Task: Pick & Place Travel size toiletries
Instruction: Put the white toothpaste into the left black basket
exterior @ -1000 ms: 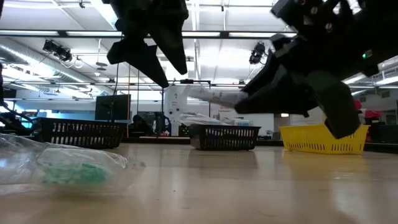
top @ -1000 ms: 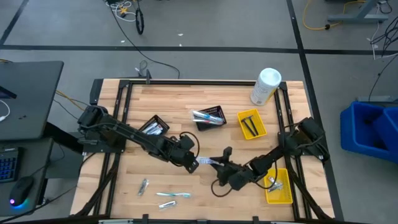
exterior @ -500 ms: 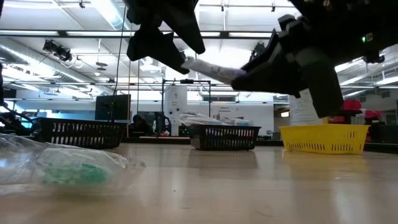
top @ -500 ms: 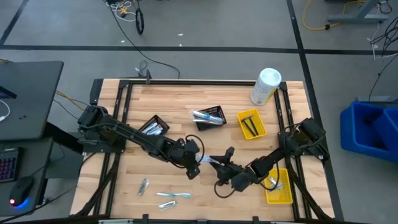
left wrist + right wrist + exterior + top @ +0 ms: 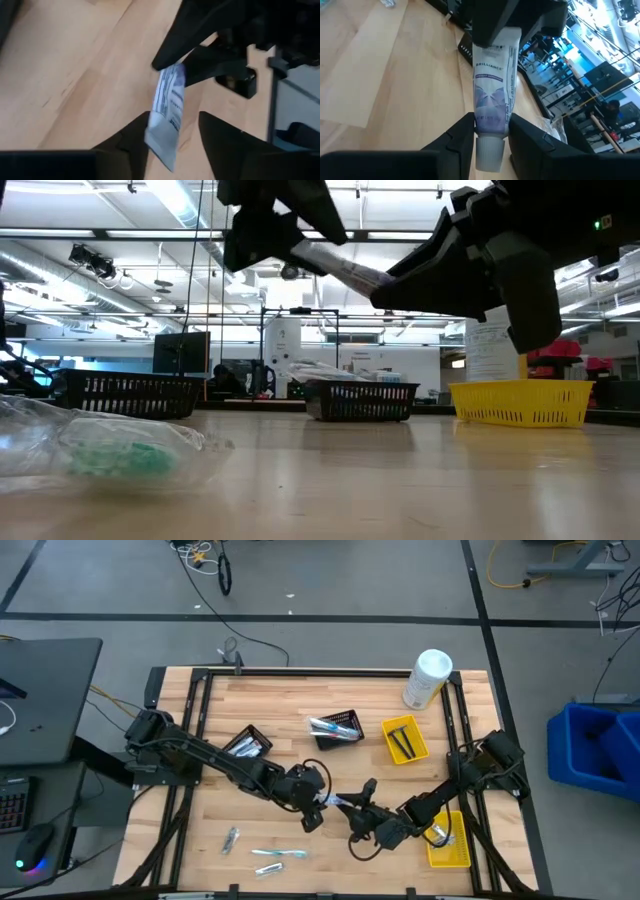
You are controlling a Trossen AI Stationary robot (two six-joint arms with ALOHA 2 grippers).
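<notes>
Small white-blue toothpaste tube (image 5: pixel 492 85) between both grippers
We saw the right gripper (image 5: pixel 357 815) pinching its cap end; the left gripper (image 5: pixel 318 802) straddled its crimped end, grip unclear.

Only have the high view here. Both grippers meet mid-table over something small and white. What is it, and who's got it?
Observer: It's a toothpaste tube. In the right wrist view, the right gripper is clamped on it just above the cap.
Operator: Does the left have it too?
Observer: Not yet. In the left wrist view, the tube's flat crimped end sits between the fingers of the left gripper, with a gap showing beside one finger.
Operator: Is it resting on the table?
Observer: No. The low view shows it in the air, tilted between the two grippers, well above the table.
</notes>
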